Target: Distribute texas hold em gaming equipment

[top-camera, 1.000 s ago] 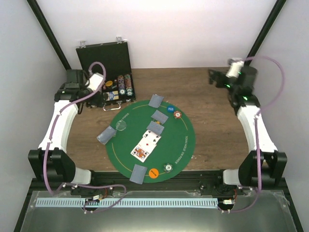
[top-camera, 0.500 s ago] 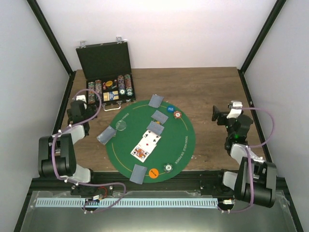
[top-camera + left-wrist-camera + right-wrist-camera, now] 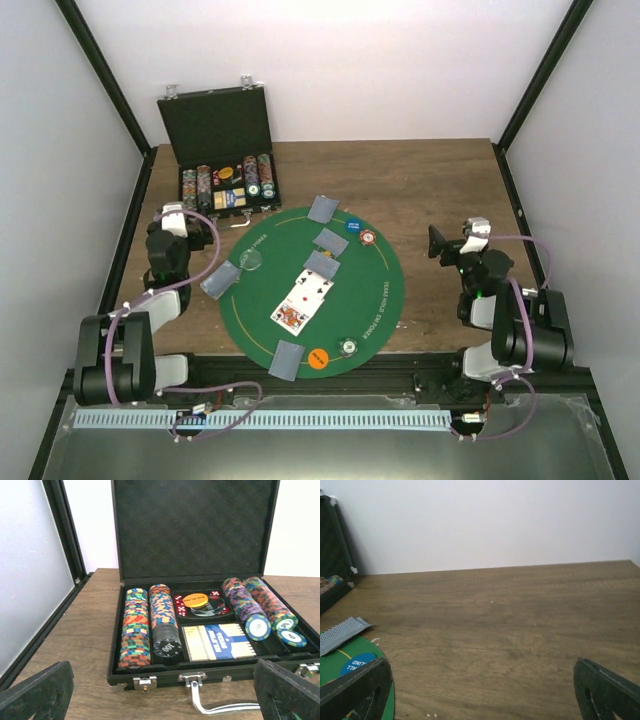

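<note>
The small playing cards with grey-blue backs (image 3: 331, 240) lay face down on the large round green felt mat (image 3: 390, 290). They were spread around three white face-up cards (image 3: 302, 300) whose ranks were too small to read from above. The coin-sized discs sat there too: an orange disc (image 3: 318, 358) and a silvery disc (image 3: 348, 346) at the near rim, a blue disc (image 3: 353, 224) and a red-and-white disc (image 3: 367, 238) far right, and a clear disc (image 3: 252, 261) on the left. The right wrist view caught only one card's end and part of the blue disc, cut off at its left edge.

The mat lay on a brown wooden surface (image 3: 440, 190) enclosed by white walls and black frame posts (image 3: 95, 70). A black hinged case (image 3: 215, 120) stood open at the far left.

Only the left wrist view showed the case's contents clearly: rows of multicoloured chips (image 3: 135, 630), red dice (image 3: 180, 605) and a blue boxed deck (image 3: 217, 642).

The left fingers (image 3: 37, 692) and right fingers (image 3: 607, 692), partly out of frame, were spread wide and held nothing, well apart from the mat.
</note>
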You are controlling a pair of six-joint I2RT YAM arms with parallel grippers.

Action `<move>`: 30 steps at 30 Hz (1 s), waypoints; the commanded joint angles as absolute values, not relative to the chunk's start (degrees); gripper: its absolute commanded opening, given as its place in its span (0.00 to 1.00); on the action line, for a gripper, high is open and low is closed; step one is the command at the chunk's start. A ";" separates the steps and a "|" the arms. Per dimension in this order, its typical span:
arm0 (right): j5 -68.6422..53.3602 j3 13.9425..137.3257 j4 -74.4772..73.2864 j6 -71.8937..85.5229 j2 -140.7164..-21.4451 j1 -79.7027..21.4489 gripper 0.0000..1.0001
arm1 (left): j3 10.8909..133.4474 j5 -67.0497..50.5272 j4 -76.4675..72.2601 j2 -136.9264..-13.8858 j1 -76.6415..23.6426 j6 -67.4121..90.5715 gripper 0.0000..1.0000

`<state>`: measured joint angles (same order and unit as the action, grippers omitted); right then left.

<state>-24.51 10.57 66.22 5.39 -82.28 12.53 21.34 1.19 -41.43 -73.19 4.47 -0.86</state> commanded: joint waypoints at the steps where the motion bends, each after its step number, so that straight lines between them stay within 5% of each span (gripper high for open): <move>1: -27.24 12.96 69.95 2.19 -83.33 10.37 1.00 | 17.82 -2.98 -49.71 -74.67 4.11 0.53 1.00; 11: -22.69 11.98 75.96 -0.53 -87.70 6.86 1.00 | 13.44 0.00 -73.19 -89.42 -2.40 -4.48 1.00; 30: -21.21 12.92 72.37 -1.06 -86.84 6.24 1.00 | 16.05 2.94 -67.82 -89.12 -2.30 -2.98 1.00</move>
